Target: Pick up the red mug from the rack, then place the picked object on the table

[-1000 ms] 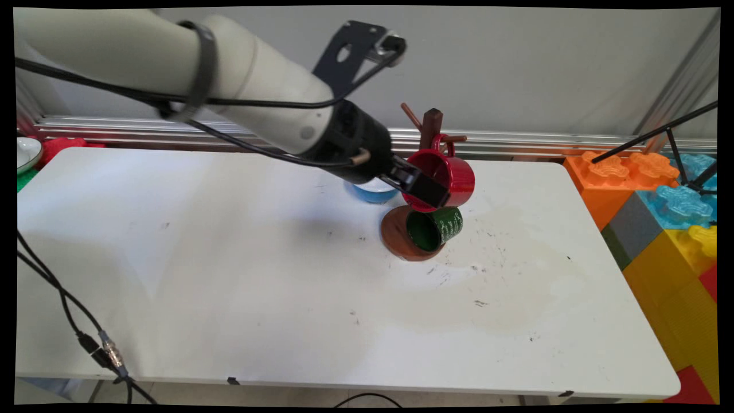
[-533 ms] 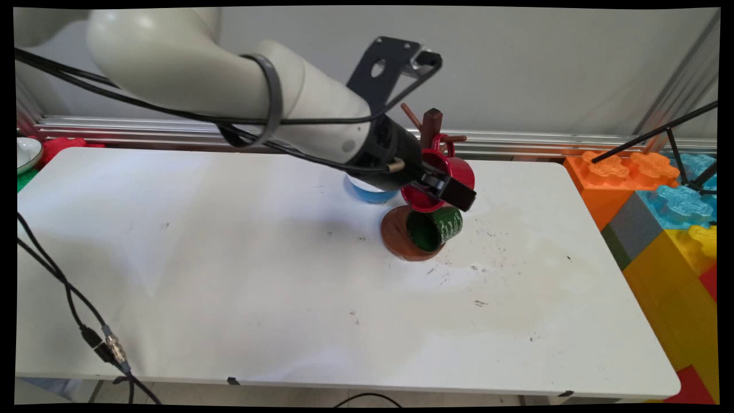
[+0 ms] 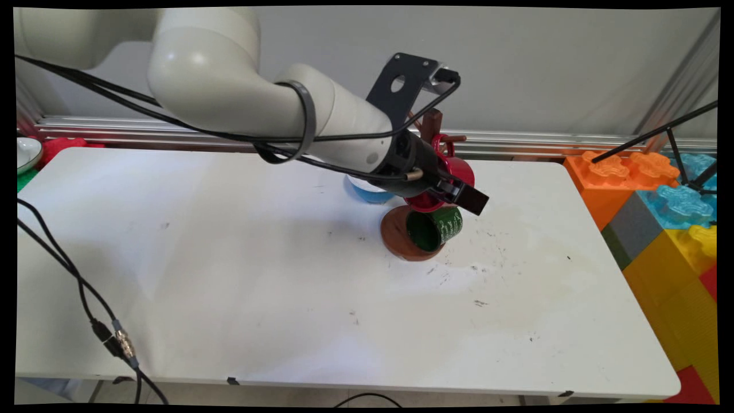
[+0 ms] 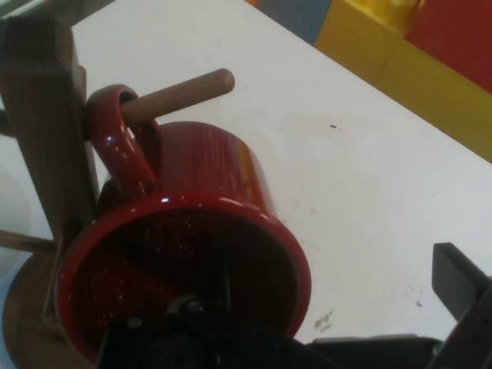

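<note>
My gripper [image 3: 456, 195] [image 4: 330, 334] stands spread wide. One finger [image 4: 461, 288] is outside the red mug [image 3: 463, 170] [image 4: 207, 192], clear of its wall with bare table between. The other side of my linkage sits low in front of the mug's open mouth, and I cannot tell whether it touches the rim.

The mug lies on its side, mouth towards me. Its handle is looped over a wooden peg [image 4: 181, 92] of the mug tree [image 3: 431, 121] [image 4: 42, 131], at 12 o'clock from the mouth in my hand view.

In the main view, a green mug [image 3: 446, 225] hangs at 6 o'clock just below the red one, mouth facing left, over the tree's round brown base [image 3: 394, 235]. A blue bowl [image 3: 370, 193] sits at 9 o'clock, partly behind my wrist. All stand on the white table [image 3: 229, 258]. Large coloured blocks [image 3: 659, 218] [image 4: 415, 46] are stacked beyond its edge at 3 o'clock.
</note>
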Robot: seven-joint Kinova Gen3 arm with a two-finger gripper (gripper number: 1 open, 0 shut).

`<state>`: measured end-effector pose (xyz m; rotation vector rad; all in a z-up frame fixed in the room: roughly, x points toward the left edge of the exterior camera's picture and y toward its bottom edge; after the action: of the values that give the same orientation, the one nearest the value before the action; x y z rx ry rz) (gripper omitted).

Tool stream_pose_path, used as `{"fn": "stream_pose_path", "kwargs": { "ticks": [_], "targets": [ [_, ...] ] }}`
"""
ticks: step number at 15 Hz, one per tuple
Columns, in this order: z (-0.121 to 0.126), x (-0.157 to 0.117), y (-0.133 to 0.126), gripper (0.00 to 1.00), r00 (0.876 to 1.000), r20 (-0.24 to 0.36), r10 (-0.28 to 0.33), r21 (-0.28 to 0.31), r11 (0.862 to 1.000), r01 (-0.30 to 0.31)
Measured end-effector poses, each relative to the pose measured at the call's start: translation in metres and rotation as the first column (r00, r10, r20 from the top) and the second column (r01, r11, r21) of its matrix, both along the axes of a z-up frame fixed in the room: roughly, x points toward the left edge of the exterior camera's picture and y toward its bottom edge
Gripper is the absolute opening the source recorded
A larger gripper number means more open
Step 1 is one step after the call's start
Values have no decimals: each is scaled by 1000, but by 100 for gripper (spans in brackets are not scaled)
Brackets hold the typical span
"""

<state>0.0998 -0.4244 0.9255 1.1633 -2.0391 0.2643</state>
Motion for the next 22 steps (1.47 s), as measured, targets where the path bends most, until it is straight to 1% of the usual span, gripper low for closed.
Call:
{"fn": "stream_pose_path", "kwargs": {
  "ticks": [4, 5, 10, 14, 22],
  "targets": [
    [-8, -3, -3, 100, 1000, 2, -3, -5, 1000, 3],
    [-9, -4, -3, 0, 1000, 2, -4, -7, 1000, 4],
    [-16, -6, -7, 0, 1000, 19, -21, -35, 999, 22],
    [-16, -8, -10, 0, 1000, 23, -20, -63, 998, 22],
    [-8, -15, -1, 0, 999, 13, -40, -100, 994, 41]
  ]
}}
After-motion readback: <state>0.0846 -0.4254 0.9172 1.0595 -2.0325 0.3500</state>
